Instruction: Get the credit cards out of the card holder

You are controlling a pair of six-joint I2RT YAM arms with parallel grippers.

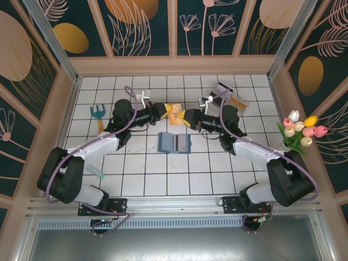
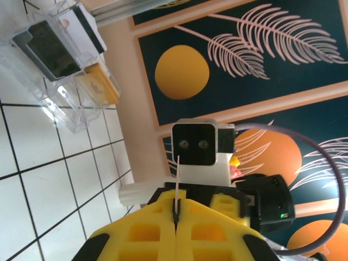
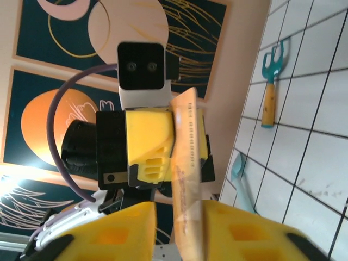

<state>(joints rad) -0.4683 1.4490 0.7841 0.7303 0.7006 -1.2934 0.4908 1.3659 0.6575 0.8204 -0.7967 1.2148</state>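
Mid-air handover above the tiled table: we flag a drop risk.

The left gripper is clamped tight on one edge of the yellow-orange credit card. The right gripper stands partly open around the other edge, with the card seemingly against one finger and a gap on the other side. The teal card holder lies open on the tiles, just nearer the arm bases than the held card. We judge that if the left releases before the right has closed, the card falls, and a skewed pinch could twist it. The card's long axis runs across the line joining the grippers, toward and away from the arm bases, and its embossed digits follow that axis.
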